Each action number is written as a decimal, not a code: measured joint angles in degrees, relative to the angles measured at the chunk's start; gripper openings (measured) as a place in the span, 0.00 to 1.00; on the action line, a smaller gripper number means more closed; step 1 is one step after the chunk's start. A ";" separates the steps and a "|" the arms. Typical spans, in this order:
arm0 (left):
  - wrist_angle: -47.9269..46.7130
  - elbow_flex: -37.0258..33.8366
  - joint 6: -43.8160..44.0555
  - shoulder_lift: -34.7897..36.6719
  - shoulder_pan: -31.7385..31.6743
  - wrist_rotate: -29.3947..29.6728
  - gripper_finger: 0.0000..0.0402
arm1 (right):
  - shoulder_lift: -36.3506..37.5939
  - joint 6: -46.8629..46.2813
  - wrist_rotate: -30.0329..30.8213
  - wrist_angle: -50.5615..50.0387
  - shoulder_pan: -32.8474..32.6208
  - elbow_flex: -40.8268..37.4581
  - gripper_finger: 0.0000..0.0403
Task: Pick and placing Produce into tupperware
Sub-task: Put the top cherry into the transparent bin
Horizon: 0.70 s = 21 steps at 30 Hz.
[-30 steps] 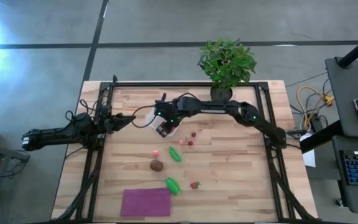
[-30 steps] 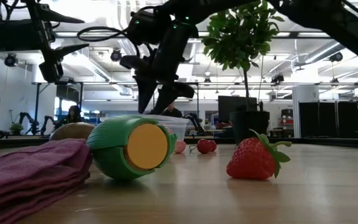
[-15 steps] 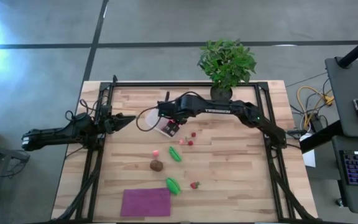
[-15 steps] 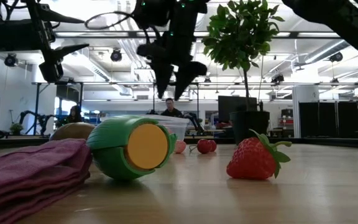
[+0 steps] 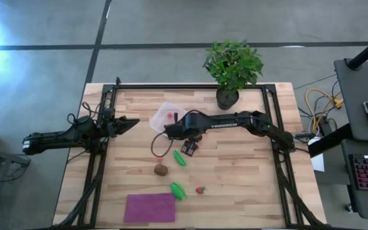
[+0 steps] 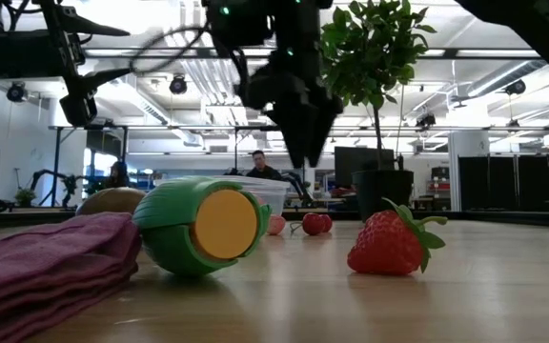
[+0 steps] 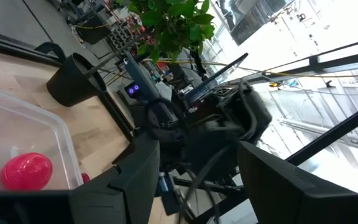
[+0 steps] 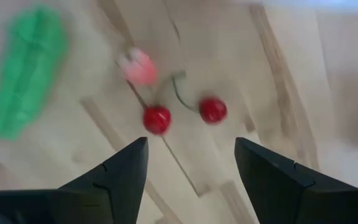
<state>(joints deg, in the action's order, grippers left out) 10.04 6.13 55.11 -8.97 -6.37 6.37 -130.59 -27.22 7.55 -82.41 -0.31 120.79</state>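
The clear tupperware (image 5: 165, 116) sits on the table's far half with the red ball (image 5: 171, 115) lying inside it; the left wrist view shows the tupperware (image 7: 55, 134) and the ball (image 7: 26, 172) too. My right gripper (image 5: 188, 147) hangs open above the two red cherries (image 8: 157, 119), touching nothing. A pink bit (image 8: 138, 65) and one green piece (image 8: 27, 96) lie just left of them. That green piece (image 5: 179, 158), the brown oval (image 5: 161, 169), the second green piece (image 5: 177, 190) and a strawberry (image 5: 200, 190) rest on the wood. My left gripper (image 5: 131, 121) waits open at the left edge.
A purple cloth (image 5: 149, 207) lies flat near the near edge. A potted plant (image 5: 233, 64) stands at the far edge, right of the tupperware. A black cable (image 5: 156, 145) loops below my right arm. Bare wood spreads over the table's right half.
My right gripper has moved from above the tupperware toward the near edge and a little to the right, and now hangs over the cherries. The tupperware and the red ball in it have come into view behind it.
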 joint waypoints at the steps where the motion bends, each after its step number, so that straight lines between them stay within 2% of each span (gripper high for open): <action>1: 0.01 0.00 0.00 0.00 0.00 0.00 0.50 | 0.56 -0.52 -0.02 0.17 -0.14 -1.58 0.58; 5: 0.02 0.00 0.00 -0.09 0.00 0.00 0.50 | 5.23 -1.96 0.85 0.91 -1.00 -8.24 0.58; 8: 0.02 0.00 -0.02 -0.11 0.00 0.00 0.50 | 10.69 -1.27 5.09 4.36 -3.10 -14.75 0.58; 16: 0.01 0.00 -0.01 -0.11 0.00 0.00 0.50 | 28.35 6.50 8.42 30.60 -7.15 -39.04 0.58; 21: 0.01 0.00 -0.02 -0.11 0.00 0.01 0.50 | 31.93 -5.05 10.42 32.16 -6.56 -46.27 0.56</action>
<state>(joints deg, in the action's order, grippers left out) 10.05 6.13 55.09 -9.08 -6.37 6.38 -98.65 -32.27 17.97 -50.25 -6.87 74.52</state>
